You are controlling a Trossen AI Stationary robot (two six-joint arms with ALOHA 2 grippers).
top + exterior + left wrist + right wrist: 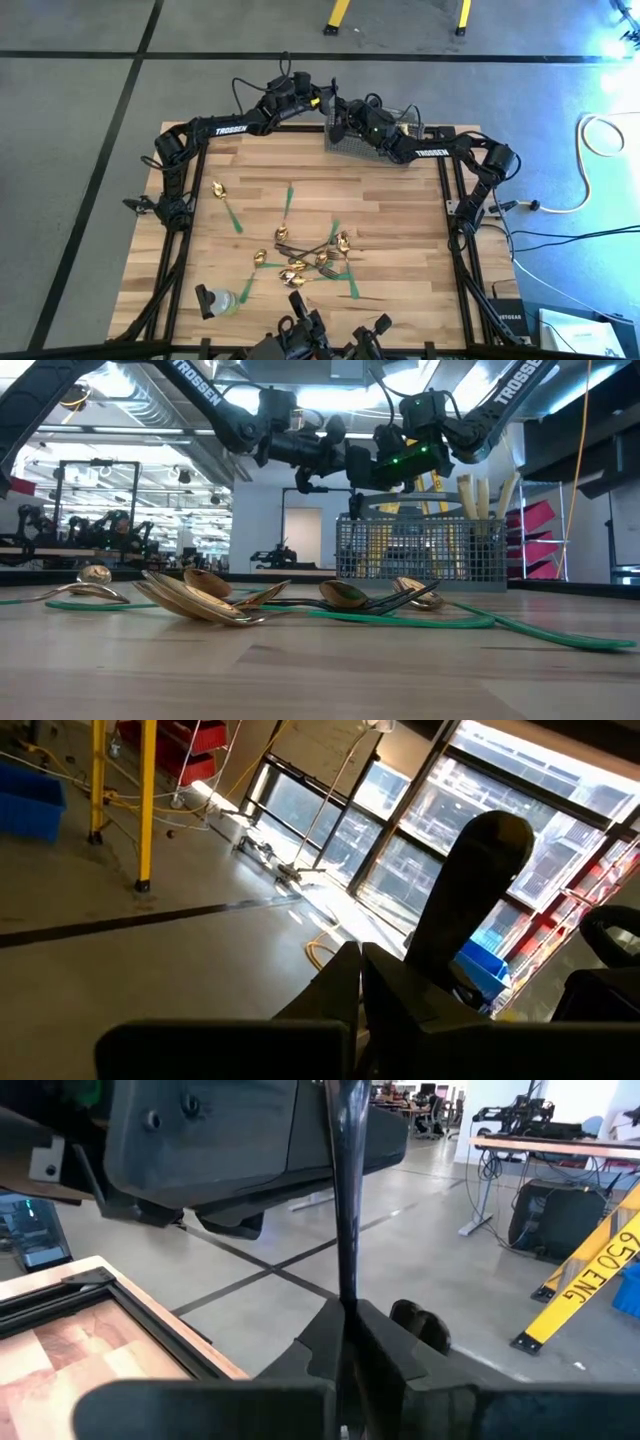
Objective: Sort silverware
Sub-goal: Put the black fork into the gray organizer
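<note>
Both arms meet above the table's far edge, beside the grey mesh basket (350, 143) (420, 550). My right gripper (345, 1342) (341, 118) is shut on a thin dark fork (346, 1210), seen edge-on. The fork runs up to my left gripper (322, 103) (360, 985), whose fingers are shut. Cream knife handles (470, 495) stand upright in the basket. Gold spoons and dark forks lie heaped at the table's middle (310, 262) (220, 600). One gold spoon (218, 188) lies apart near the left edge. My left gripper is shut with only a thin line between its fingers (385, 995). The fork's far end (336, 1100) reaches its body. Which part it has is hidden by the gripper itself. My right gripper pinches the fork's shaft (346, 1295) between its two fingers. The fork stands out along the fingers, lifted clear of the table.
Green cutlery handles (232, 218) lie flat on the wood around the heap (420, 620). A clear plastic item (218, 300) lies near the near-left corner. The table's black frame (120, 1320) runs along the edges. Bare wood shows at the right side (410, 230).
</note>
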